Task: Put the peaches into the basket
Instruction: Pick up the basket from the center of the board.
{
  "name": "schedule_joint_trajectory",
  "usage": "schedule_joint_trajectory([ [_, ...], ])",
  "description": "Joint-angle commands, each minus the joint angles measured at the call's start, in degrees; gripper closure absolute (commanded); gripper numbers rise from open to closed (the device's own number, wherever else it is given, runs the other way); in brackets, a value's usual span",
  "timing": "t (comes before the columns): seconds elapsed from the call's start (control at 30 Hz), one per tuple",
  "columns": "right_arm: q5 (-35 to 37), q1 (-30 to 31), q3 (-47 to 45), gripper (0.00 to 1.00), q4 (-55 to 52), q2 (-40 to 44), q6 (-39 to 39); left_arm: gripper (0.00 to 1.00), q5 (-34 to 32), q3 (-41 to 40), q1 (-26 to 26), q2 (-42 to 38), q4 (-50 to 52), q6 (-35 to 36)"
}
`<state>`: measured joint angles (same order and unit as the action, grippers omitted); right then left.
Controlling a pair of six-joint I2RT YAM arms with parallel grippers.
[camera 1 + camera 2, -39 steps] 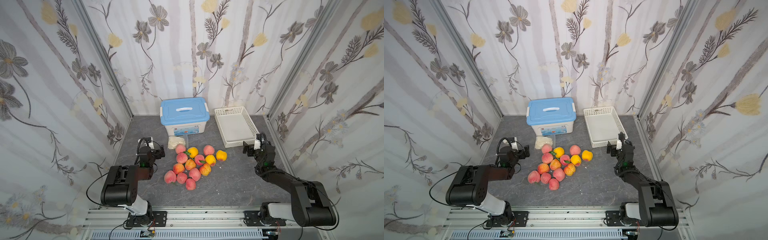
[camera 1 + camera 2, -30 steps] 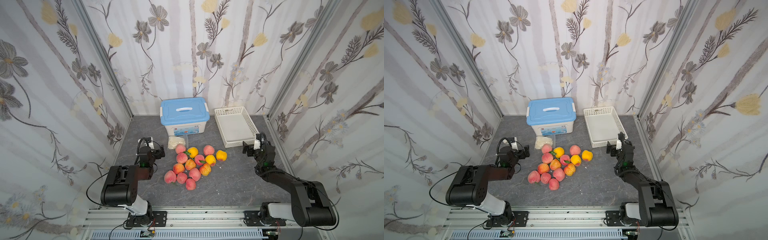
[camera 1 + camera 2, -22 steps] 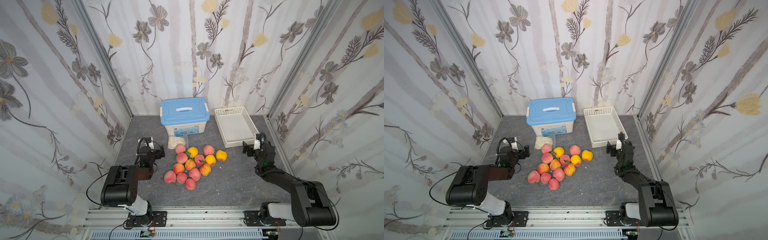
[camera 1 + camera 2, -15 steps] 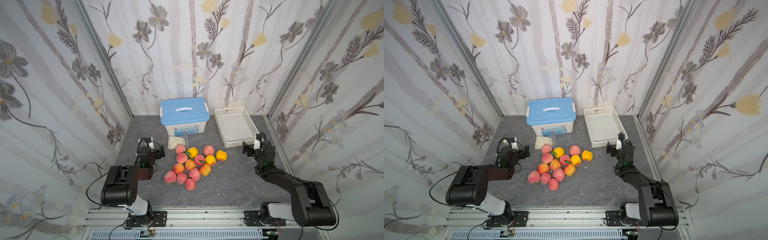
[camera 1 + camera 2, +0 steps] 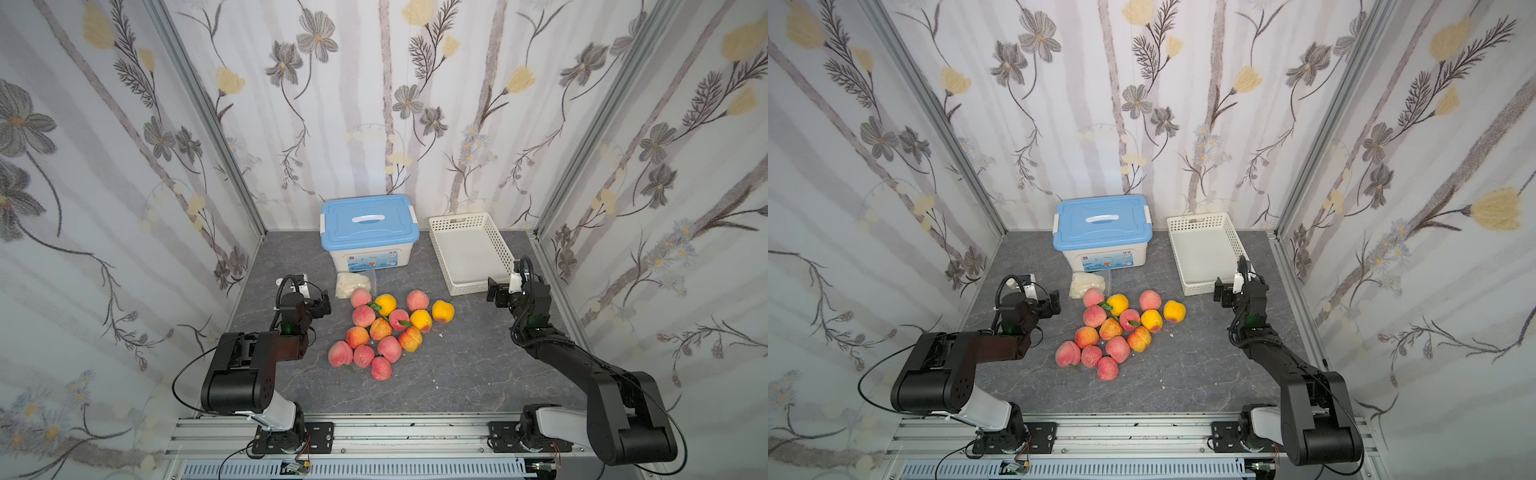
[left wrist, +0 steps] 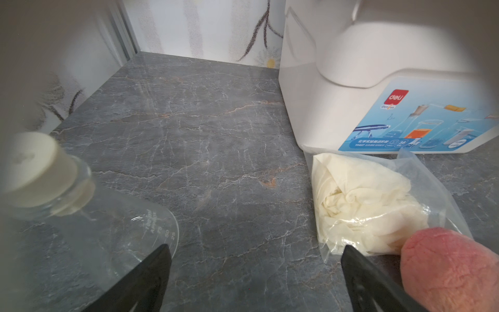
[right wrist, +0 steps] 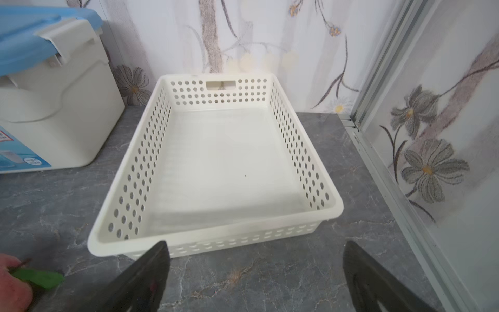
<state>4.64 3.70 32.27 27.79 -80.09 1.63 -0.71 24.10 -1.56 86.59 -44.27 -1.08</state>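
Several peaches (image 5: 364,316) (image 5: 1094,316), pink-red, orange and yellow, lie bunched on the grey table in both top views. The white perforated basket (image 5: 469,257) (image 5: 1204,253) (image 7: 224,162) stands at the back right with nothing in it. My left gripper (image 5: 318,301) (image 6: 256,251) rests low, left of the bunch, open with only bare table between its fingers; one pink peach (image 6: 448,270) sits just outside one finger. My right gripper (image 5: 505,286) (image 7: 256,245) hangs open just before the basket's near wall, holding nothing. A leafy peach (image 7: 13,283) shows at the edge of the right wrist view.
A white storage box with a blue lid (image 5: 368,220) stands at the back middle. A small whitish plastic bag (image 5: 352,284) (image 6: 364,202) lies in front of it. A clear glass flask with a white stopper (image 6: 81,229) lies by my left gripper. Flowered walls enclose three sides.
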Motion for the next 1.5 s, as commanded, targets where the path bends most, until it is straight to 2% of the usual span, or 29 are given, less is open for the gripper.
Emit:
schedule_joint_trajectory([
  [0.0, 5.3, 0.5, 2.8, 0.0, -11.9, 2.6, 2.2, 0.0, -6.3, 3.8, -1.9, -4.6, 9.2, 2.4],
  [0.13, 12.4, 0.7, 3.6, 0.0, -18.1, 8.8, 7.9, 0.0, -10.1, 6.7, -3.3, -11.0, 18.2, 0.6],
  [0.2, 13.9, 0.6, 6.8, 0.0, -24.9, 11.0, 12.4, 0.0, -11.8, 11.7, -3.2, -13.7, 30.2, -3.9],
  [0.23, 15.5, 0.6, 9.1, 0.0, -29.9, 11.3, 18.2, 0.0, -12.0, 13.5, -3.2, -14.0, 34.0, -5.3],
  [0.27, 17.9, 0.6, 11.4, 0.0, -37.0, 10.9, 27.9, 0.0, -11.9, 15.2, -3.1, -14.2, 37.7, -8.7],
  [0.3, 14.3, -0.4, 13.5, 0.0, -41.1, 10.1, 33.5, 0.0, -9.4, 15.7, -3.0, -14.2, 39.2, -10.3],
  [0.37, -1.0, -2.9, 16.3, 0.0, -44.0, 7.9, 34.7, 0.0, -4.1, 15.3, -3.0, -16.2, 39.2, -13.3],
  [0.5, -9.0, -3.6, 25.1, 0.0, -53.3, 1.7, 42.2, 0.0, -0.4, 15.4, -3.6, -17.6, 41.3, -17.6],
  [0.6, -13.2, -3.7, 28.4, 0.0, -54.7, -1.5, 45.3, 0.0, 2.5, 15.7, -3.9, -17.9, 42.5, -17.8],
  [0.8, -15.0, -3.6, 33.2, 0.0, -55.6, -10.0, 53.2, 0.0, 7.3, 13.7, -4.8, -18.4, 40.1, -18.2],
  [0.87, -15.6, -3.5, 34.9, 0.05, -55.3, -14.1, 55.6, 0.0, 8.4, 13.4, -5.2, -18.5, 39.6, -18.1],
  [1.03, -11.7, -2.3, 41.2, 0.07, -58.0, -21.5, 59.9, 0.0, 9.8, 13.2, -5.8, -17.9, 39.8, -18.1],
  [1.27, -9.7, -1.3, 45.8, 0.09, -61.3, -27.5, 66.8, 0.0, 12.1, 13.1, -6.3, -18.0, 39.4, -17.3],
  [1.47, -8.9, -1.2, 47.6, 0.12, -61.5, -31.0, 69.4, 0.0, 13.9, 13.4, -6.9, -17.2, 39.2, -16.8],
])
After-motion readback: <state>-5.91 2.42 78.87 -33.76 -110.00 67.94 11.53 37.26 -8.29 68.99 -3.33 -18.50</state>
